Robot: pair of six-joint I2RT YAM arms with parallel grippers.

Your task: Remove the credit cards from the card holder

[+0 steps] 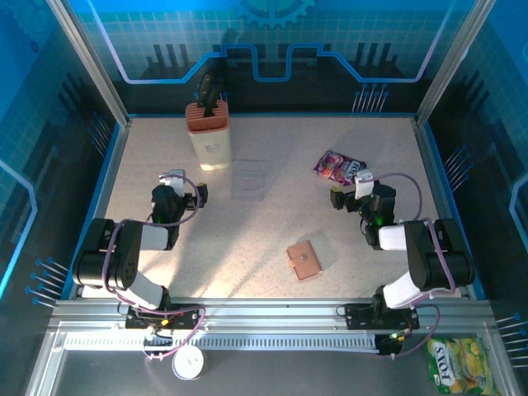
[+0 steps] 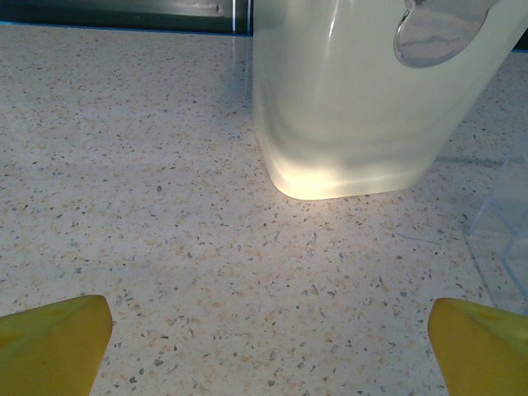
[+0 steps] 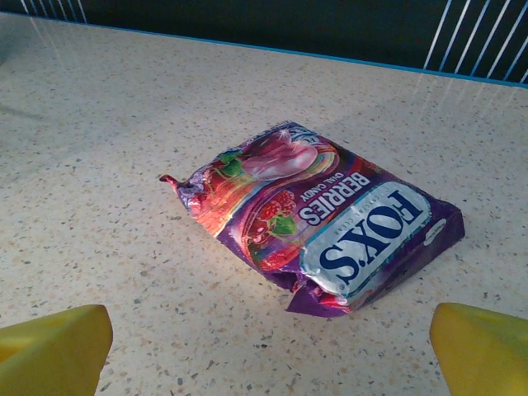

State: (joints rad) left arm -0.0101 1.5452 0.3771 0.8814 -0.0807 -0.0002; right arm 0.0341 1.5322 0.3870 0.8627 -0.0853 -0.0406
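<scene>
Crouching low over the bench [image 1: 247,239], left claw [image 2: 271,334] and right claw [image 3: 271,334] gape empty, card holder [image 1: 304,261] lying shut nearer the right.

Purple candy bag [image 3: 330,219], middle of right wrist view: big blue "FOX'S" on white patch, upside down. "BERRIES" in white just above it, upside down too. Smaller print there too tiny to read. Yellow-green bag [image 1: 459,364], lower right corner of top view: "FOX'S", turned sideways.

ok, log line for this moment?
stage: not started | card holder: closed, untouched, flat on table | left fingers: open, facing cream container | right fingers: open, facing candy packet
</scene>
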